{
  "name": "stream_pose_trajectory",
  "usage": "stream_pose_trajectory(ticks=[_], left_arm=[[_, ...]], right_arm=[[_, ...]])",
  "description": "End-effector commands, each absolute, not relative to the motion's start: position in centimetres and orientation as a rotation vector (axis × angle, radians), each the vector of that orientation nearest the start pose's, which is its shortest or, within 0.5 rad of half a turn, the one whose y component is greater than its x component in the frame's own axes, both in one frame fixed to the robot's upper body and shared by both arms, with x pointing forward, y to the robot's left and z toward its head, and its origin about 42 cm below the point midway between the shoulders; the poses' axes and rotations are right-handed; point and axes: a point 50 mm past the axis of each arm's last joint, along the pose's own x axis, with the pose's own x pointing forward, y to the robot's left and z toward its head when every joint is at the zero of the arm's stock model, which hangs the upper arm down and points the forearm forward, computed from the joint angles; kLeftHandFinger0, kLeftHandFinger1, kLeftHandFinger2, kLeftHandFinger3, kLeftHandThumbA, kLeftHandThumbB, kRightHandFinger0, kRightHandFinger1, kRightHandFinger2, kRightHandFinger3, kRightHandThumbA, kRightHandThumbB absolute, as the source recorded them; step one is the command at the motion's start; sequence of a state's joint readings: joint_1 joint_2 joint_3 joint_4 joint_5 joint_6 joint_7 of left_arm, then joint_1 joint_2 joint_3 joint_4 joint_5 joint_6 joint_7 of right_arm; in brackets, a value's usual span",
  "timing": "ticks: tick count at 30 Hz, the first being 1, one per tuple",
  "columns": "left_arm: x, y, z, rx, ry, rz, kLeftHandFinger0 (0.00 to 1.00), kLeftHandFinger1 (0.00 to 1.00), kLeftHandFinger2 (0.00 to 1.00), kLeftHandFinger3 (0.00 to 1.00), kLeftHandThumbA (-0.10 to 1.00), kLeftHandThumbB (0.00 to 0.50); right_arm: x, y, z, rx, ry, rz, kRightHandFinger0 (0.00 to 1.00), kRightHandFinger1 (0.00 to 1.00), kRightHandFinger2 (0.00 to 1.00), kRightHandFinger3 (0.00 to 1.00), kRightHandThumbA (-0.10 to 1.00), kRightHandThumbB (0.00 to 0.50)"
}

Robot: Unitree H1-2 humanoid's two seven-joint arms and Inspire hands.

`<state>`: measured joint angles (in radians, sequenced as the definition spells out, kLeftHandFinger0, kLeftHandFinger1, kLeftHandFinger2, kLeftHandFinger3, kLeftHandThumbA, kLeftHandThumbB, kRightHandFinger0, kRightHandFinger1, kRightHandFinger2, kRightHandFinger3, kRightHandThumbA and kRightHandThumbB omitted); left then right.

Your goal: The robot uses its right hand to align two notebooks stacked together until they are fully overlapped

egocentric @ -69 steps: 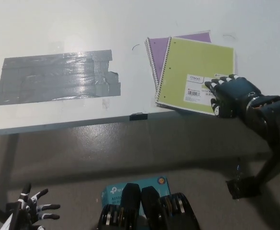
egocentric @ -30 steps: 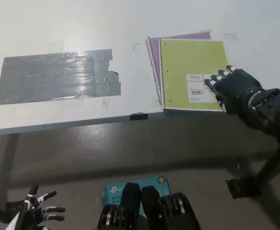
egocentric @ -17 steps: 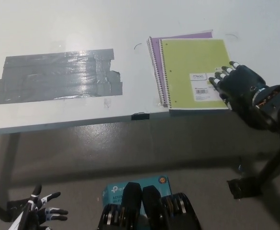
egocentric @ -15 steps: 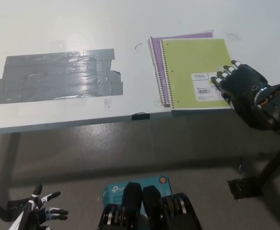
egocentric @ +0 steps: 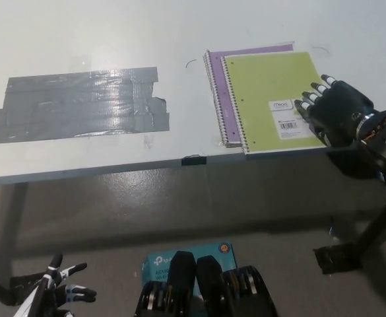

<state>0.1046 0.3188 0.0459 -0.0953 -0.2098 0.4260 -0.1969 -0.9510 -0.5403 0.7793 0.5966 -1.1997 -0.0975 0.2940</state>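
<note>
The black right hand point(egocentric: 334, 112) rests flat on the right side of the green notebook point(egocentric: 272, 99), fingers spread apart, holding nothing. The green notebook lies on top of the purple notebook point(egocentric: 218, 92) near the front edge of the white table point(egocentric: 113, 33), toward its right side. A strip of purple shows along the left and top. A big patch of gray tape point(egocentric: 80, 102) sits on the table's left part. The white left hand point(egocentric: 64, 294) is held in front of the table, about level with its top, fingers spread wide.
</note>
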Motion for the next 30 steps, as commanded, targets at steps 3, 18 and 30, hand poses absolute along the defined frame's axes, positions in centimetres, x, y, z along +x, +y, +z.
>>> stream_pose_trajectory(ticks=[3,18,30], left_arm=[[24.3,31.8,9.5,0.083,0.386,-0.151,0.67,0.58,0.44,0.85,1.00,0.340],[24.4,31.6,9.1,0.067,0.386,-0.159,0.71,0.58,0.44,0.87,1.00,0.430],[25.1,30.9,9.5,0.064,0.375,-0.167,0.59,0.53,0.43,0.82,1.00,0.432]], right_arm=[[52.8,-21.0,27.9,-2.225,-0.259,0.476,1.00,1.00,1.00,1.00,1.00,0.455],[51.6,-19.2,23.8,-2.070,-0.187,0.507,1.00,1.00,1.00,1.00,1.00,0.453],[51.1,-19.9,22.9,-2.108,-0.146,0.532,1.00,1.00,1.00,1.00,1.00,0.450]])
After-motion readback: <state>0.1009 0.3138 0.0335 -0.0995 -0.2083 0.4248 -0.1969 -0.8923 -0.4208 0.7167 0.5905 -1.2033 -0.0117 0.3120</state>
